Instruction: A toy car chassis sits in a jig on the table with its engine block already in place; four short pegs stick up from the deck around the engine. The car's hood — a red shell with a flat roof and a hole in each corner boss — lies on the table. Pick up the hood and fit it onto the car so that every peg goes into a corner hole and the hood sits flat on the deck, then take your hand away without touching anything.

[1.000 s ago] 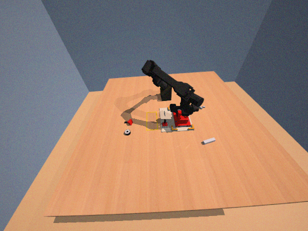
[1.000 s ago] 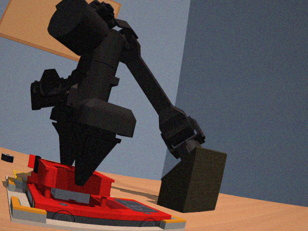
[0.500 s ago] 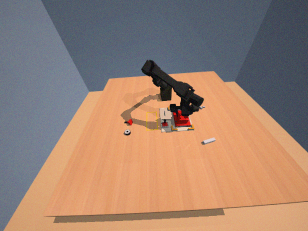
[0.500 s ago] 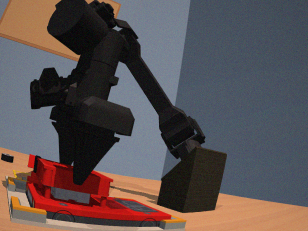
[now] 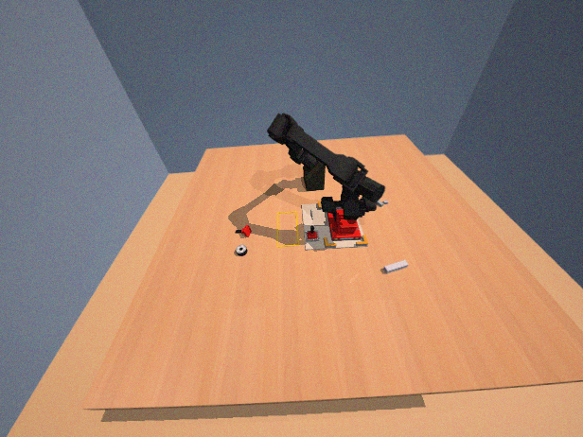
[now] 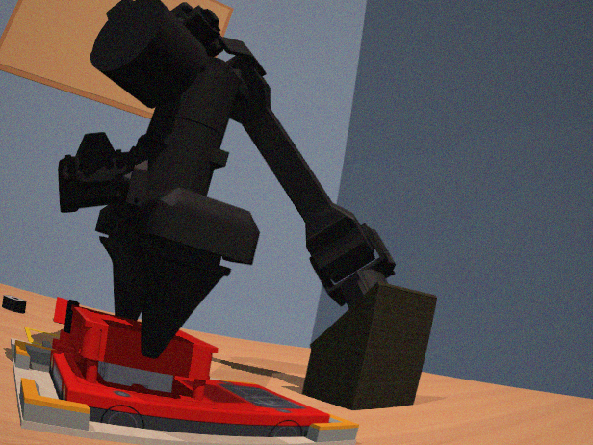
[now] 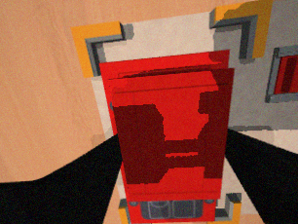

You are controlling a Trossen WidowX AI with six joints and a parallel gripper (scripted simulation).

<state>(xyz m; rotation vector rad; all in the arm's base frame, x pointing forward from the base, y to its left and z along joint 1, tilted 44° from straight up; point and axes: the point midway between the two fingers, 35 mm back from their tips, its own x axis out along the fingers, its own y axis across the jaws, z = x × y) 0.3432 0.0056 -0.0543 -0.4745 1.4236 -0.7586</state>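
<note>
The wooden table (image 5: 284, 322) (image 6: 505, 409) (image 7: 44, 122) carries everything, and the black arm (image 5: 322, 151) (image 6: 284, 164) leans over it from its dark, blocky base (image 5: 314, 177) (image 6: 375, 352). Under the arm, a pale jig (image 5: 350, 245) (image 6: 29, 392) (image 7: 161, 36) with orange-topped corner brackets surrounds the red car chassis (image 6: 202, 406) (image 7: 166, 57). The gripper (image 5: 344, 213) (image 6: 137, 337) (image 7: 169, 135) pinches the red hood (image 5: 343, 227) (image 6: 120, 344) (image 7: 187, 122) by its sides, above the chassis deck; in the exterior view the grey engine block (image 6: 137, 377) shows below the hood's edge. The fingers and hood hide most of the pegs, so their fit cannot be told. Beside the chassis is a small red piece in a grey holder (image 5: 312, 235) (image 7: 287, 74). Well apart lie a white bar (image 5: 396, 267), a small red-and-black part (image 5: 244, 231) and a black-and-white wheel (image 5: 241, 250) (image 6: 14, 303), all outside the jig.
</note>
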